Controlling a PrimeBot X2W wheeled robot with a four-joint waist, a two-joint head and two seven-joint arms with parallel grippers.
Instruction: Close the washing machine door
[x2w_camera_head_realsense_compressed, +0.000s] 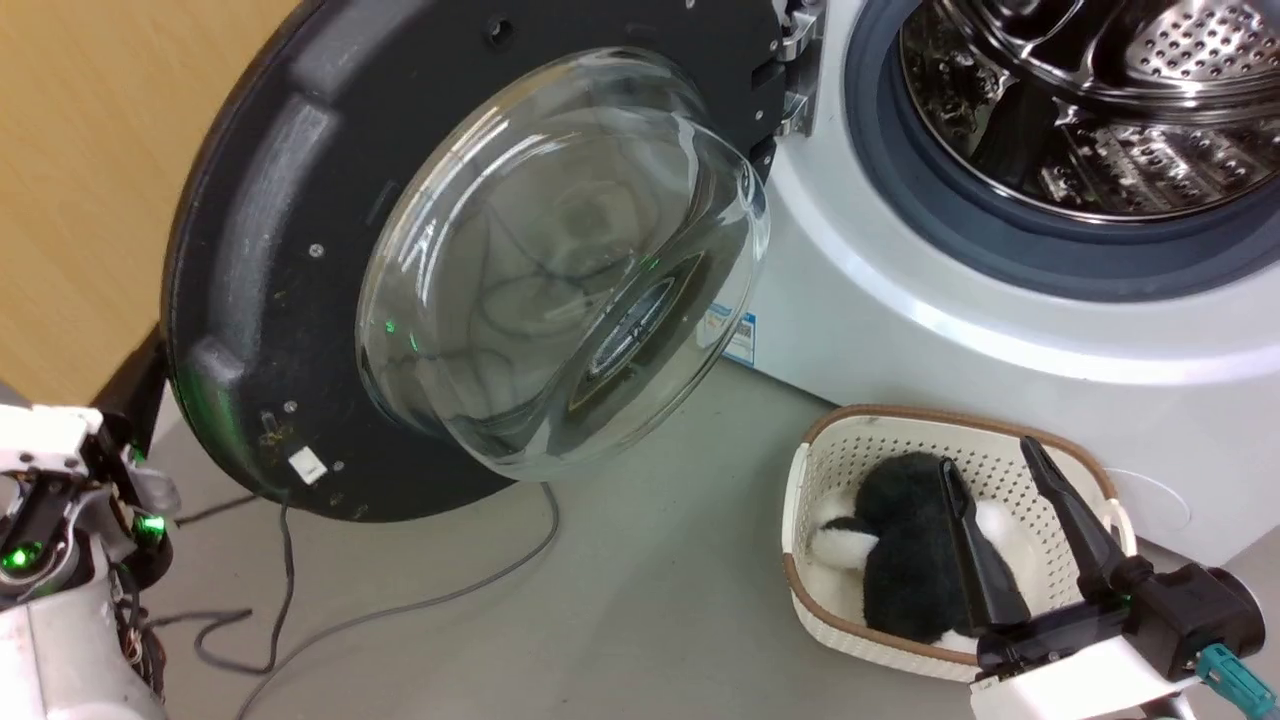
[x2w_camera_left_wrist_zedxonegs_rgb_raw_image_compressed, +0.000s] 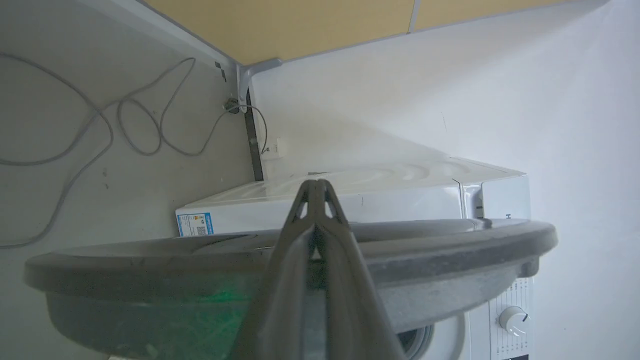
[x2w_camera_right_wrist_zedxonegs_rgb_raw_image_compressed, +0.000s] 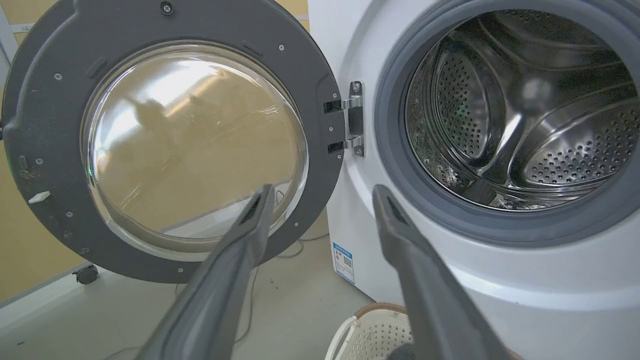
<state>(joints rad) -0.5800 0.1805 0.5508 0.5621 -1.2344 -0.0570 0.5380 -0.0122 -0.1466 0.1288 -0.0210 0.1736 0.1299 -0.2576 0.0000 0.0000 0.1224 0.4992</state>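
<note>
Grey floor (x2w_camera_head_realsense_compressed: 650, 580) and a tan wall (x2w_camera_head_realsense_compressed: 90, 150) frame the head view, with the white washer (x2w_camera_head_realsense_compressed: 900, 330) at right. The door (x2w_camera_head_realsense_compressed: 300, 200) hangs wide open on its hinge (x2w_camera_head_realsense_compressed: 797, 40), glass bulging toward me, well apart from the drum (x2w_camera_head_realsense_compressed: 1100, 80). My left arm (x2w_camera_head_realsense_compressed: 50, 560) sits low by the door's free edge. My right gripper (x2w_camera_head_realsense_compressed: 988, 455), fingers apart and empty, hovers over a basket (x2w_camera_head_realsense_compressed: 800, 480).

In the left wrist view, my left gripper (x2w_camera_left_wrist_zedxonegs_rgb_raw_image_compressed: 316, 187) has its fingers pressed together, holding nothing, and reaches across the door's rim. I cannot tell whether it touches.

In the right wrist view, the parted fingers point between door and drum.

I judge the push is about to begin. To do it well I'd press on the outer face near the free edge, far from the hinge. I'd follow the arc round, keep my right gripper out of the swing, and end with a firm press so the latch catches.
</note>
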